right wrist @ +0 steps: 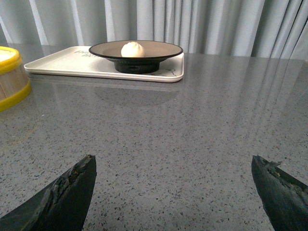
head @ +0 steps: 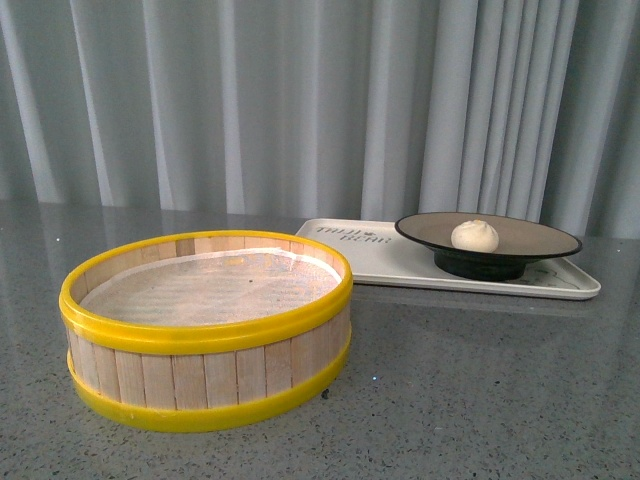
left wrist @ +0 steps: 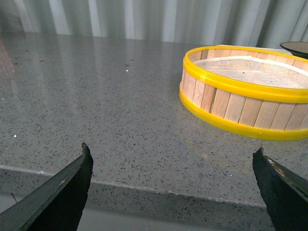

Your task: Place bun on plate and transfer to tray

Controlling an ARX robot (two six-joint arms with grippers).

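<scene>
The front and right wrist views show tray [head: 400, 262] lettering.

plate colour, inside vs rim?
The plate is beige-tan inside with a black rim and foot; the right wrist view shows it best.

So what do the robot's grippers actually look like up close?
Only fingertips show, in the wrist views. The left gripper has two dark, near-black, pointed wedge fingers. The right gripper matches, with rougher, worn-looking edges. No cables or markings are visible.
</scene>
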